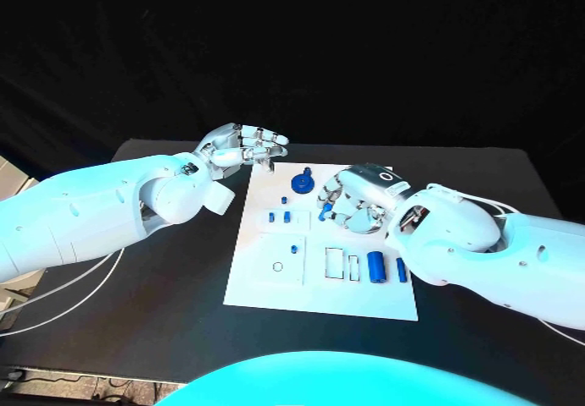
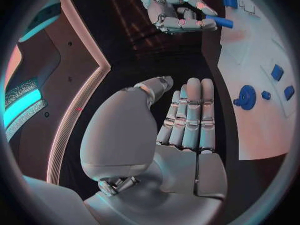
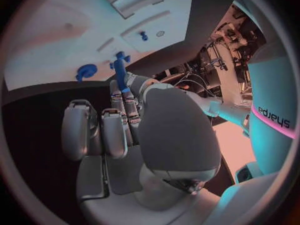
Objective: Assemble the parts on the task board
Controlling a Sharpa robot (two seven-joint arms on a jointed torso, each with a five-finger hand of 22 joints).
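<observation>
- Head view: white task board [image 1: 319, 292] lies mid-table on the black table [image 1: 488, 178]; blue parts scattered on it – a round blue disc w/ hub [image 1: 303, 181] near the far end, small blue blocks [image 1: 281, 217] further in, two blue cylinders [image 1: 377, 266] lying beside empty slots toward the near right.
- Right hand [image 1: 351, 203] sits over the board's right side, fingers curled round a blue rod-like part [image 1: 325, 211]; right wrist view shows that rod [image 3: 120, 74] pinched betw. thumb and fingers, tip pointing at the board.
- Left hand [image 1: 239, 145] hovers off the board's far left corner, above the table, holding nothing; left wrist view has its fingers [image 2: 190, 116] straight, side by side, thumb apart.
</observation>
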